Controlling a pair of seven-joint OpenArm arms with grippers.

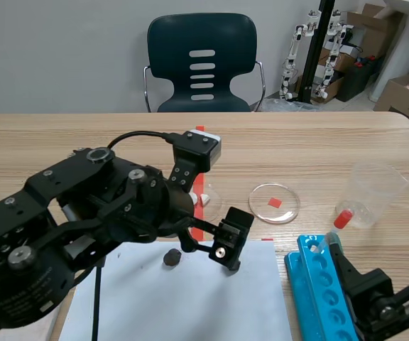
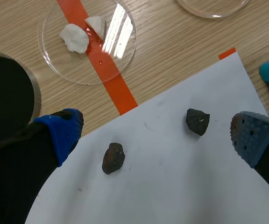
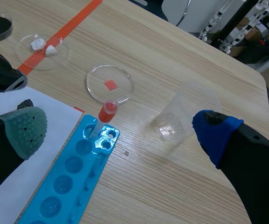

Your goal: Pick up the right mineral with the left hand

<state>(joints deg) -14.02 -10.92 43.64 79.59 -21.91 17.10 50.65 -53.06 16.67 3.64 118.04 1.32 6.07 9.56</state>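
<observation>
- Your left tool (image 2: 158, 135) hovers wide open above a white sheet of paper (image 2: 172, 196) on the bench, and it holds nothing.
- The right stone (image 2: 198, 121), small, dark and rough, lies on the paper between the tool's fingers, close to the grey-padded one and not touching it.
- A second dark stone (image 2: 113, 158) lies on the same sheet, nearer the blue-padded finger and well apart from the first.
- Ahead of the tool, off the paper, a clear round dish (image 2: 69, 65) holds two white lumps (image 2: 74, 37).
- Your right tool (image 3: 120, 132) is also wide open with nothing in it, above a blue tube rack (image 3: 64, 182).
- One red-capped tube (image 3: 105, 114) stands in the rack's far end.
- Beyond the rack sit a clear plastic cup (image 3: 181, 114) and another clear dish (image 3: 110, 84).
</observation>
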